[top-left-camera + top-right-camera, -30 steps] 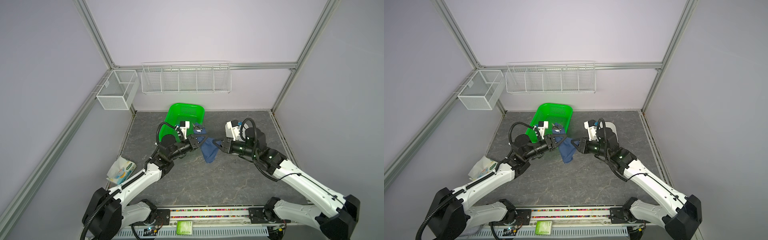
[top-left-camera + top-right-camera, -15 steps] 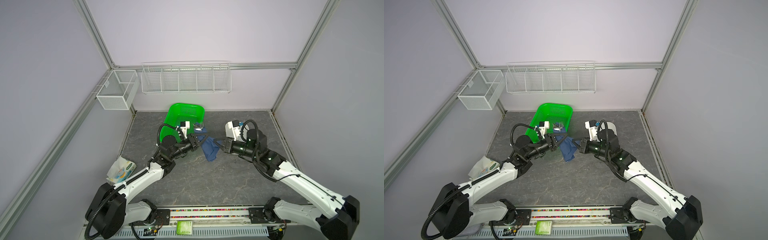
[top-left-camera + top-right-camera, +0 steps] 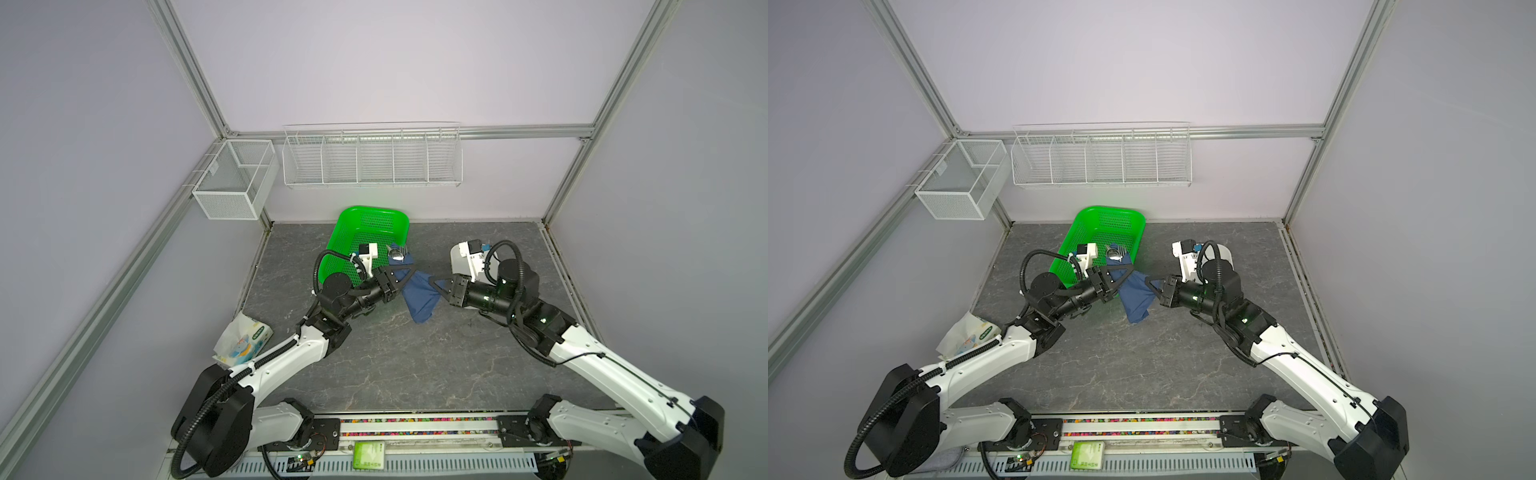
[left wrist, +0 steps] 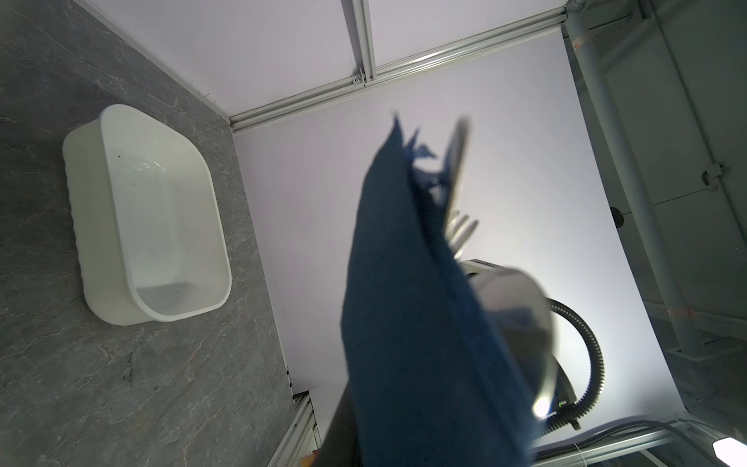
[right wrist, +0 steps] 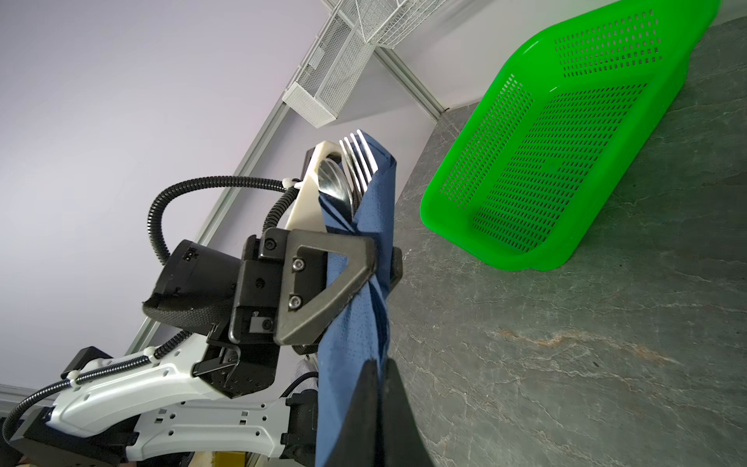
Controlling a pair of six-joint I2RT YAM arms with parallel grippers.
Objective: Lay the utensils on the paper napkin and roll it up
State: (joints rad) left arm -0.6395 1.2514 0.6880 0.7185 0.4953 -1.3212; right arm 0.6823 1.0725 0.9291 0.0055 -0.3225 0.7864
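We see the left hand (image 5: 380, 265) clamped round the paper napkin (image 5: 355, 331), which is wrapped loosely about the utensils (image 5: 351, 174). The fork (image 5: 359, 157) and spoon (image 5: 333, 182) stick out of its upper end. The bundle is held up over the desk (image 3: 415, 365), just beside the green basket (image 3: 365, 216). The right hand (image 3: 433, 279) is closed at a side fold of the napkin and seems to pinch it, though its fingertips crowd the wrist view too closely for us to be sure.
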